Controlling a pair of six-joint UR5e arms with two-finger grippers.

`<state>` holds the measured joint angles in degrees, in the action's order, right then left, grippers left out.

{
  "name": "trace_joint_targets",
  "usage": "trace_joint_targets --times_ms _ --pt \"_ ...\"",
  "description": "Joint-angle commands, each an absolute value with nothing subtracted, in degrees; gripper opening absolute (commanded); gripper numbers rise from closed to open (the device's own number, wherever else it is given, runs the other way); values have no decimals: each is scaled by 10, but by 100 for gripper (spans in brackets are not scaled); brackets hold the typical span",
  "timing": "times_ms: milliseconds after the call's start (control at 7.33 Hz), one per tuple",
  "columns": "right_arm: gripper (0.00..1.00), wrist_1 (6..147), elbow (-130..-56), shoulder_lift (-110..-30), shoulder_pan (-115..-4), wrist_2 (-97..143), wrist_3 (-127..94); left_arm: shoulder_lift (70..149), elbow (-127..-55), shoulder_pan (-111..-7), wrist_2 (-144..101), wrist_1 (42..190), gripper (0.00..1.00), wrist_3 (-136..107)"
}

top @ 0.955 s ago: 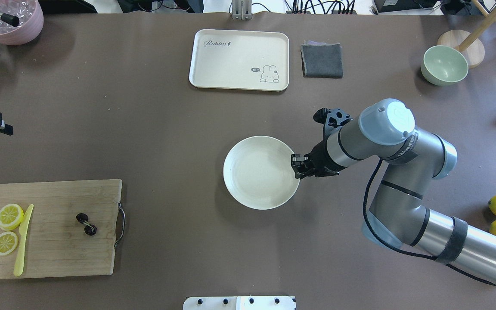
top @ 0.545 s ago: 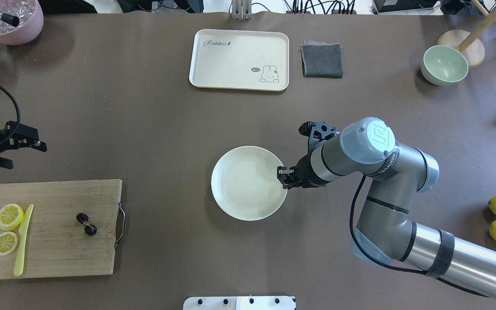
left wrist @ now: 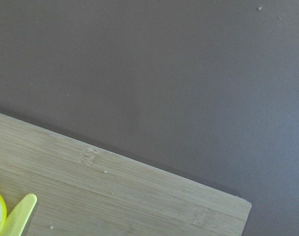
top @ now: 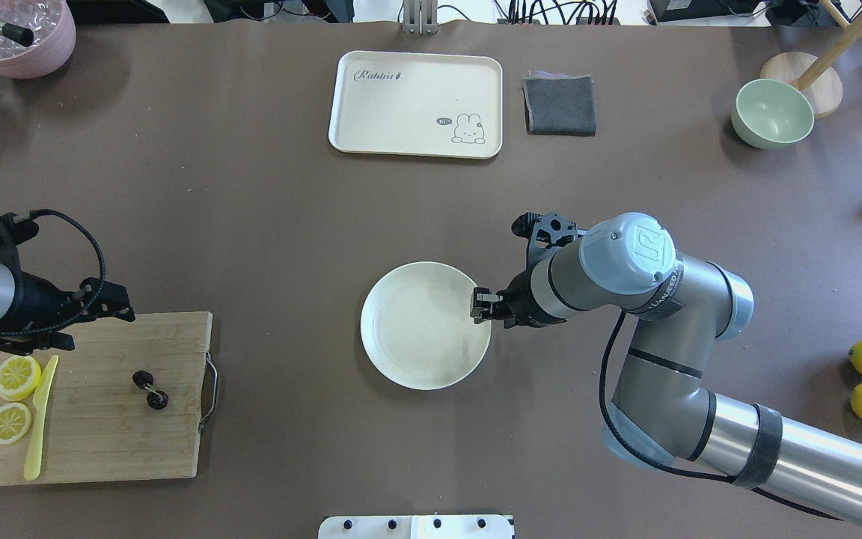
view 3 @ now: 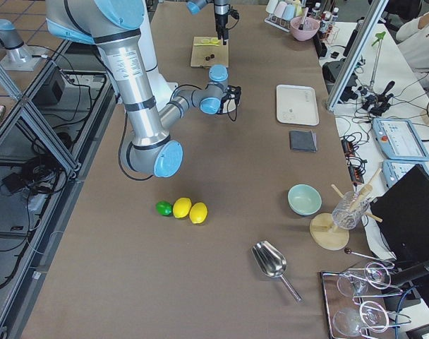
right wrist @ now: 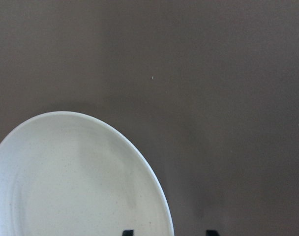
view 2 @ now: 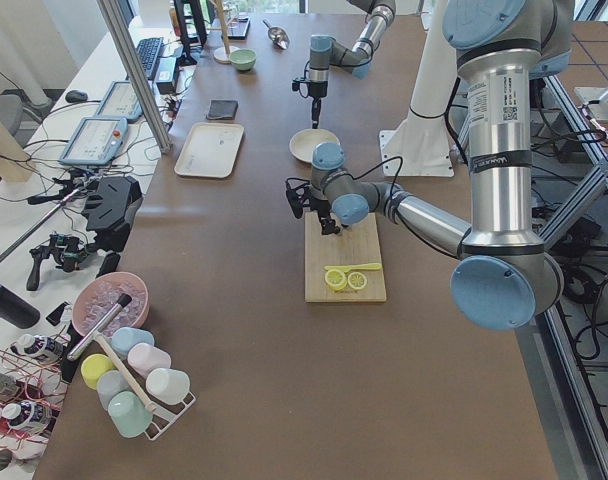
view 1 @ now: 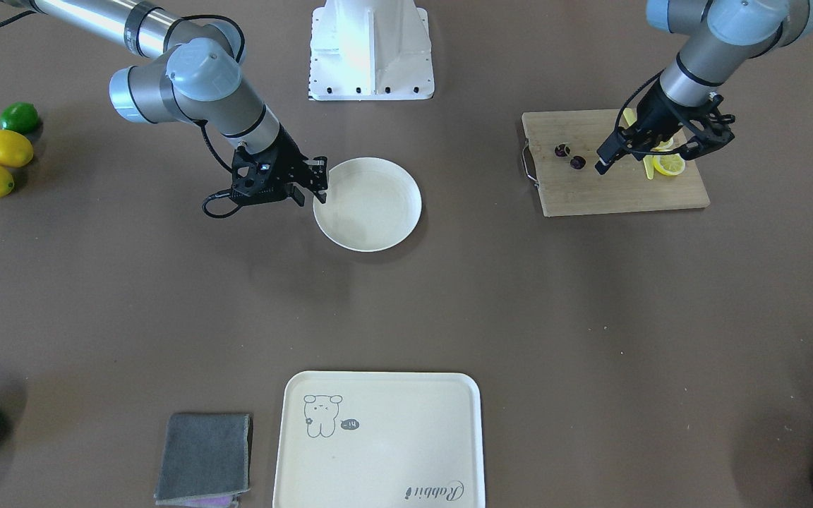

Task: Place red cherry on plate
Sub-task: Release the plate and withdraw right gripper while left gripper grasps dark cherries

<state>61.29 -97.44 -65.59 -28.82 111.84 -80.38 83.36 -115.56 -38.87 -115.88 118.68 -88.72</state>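
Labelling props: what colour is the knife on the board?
The knife is yellow, clearest in the overhead view.

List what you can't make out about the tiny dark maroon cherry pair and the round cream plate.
- Tiny dark maroon cherry pair: outside the left wrist view, which catches only the wooden cutting board corner, part of a lemon slice and the knife's tip.
- Round cream plate: cut off by the right wrist view's bottom and left edges.
- Right gripper: fingertips cropped there, rim contact unclear.

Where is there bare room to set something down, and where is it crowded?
The round cream-white plate is bare, the right gripper at its rim. Bare brown table separates it from the bamboo cutting board, crowded around its lemon slices and yellow plastic knife.
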Motion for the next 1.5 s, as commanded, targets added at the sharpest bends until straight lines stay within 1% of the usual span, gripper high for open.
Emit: trace_joint_targets --times_ms 0,273,545,682,1091,1227,1364 --pt "100 613 -984 -663 -318 1128 -799 834 -1164 -324 -1099 1187 97 -947" --pt "100 613 -990 -674 -346 1143 -796 827 -1160 -290 -1074 1187 95 -954" --pt "100 613 -998 -699 -385 1169 -775 827 -1148 -280 -1072 1200 88 -957" --pt "100 613 -1017 -726 -396 1177 -752 827 -1146 -280 -1071 1202 84 -958" --pt "100 613 -1046 -777 -418 1194 -734 830 -1137 -275 -1071 1202 62 -959" --pt "100 613 -1051 -785 -420 1194 -731 831 -1137 -275 -1071 1202 58 -959" --pt "100 612 -1056 -793 -422 1194 -724 831 -1135 -274 -1071 1202 56 -958"
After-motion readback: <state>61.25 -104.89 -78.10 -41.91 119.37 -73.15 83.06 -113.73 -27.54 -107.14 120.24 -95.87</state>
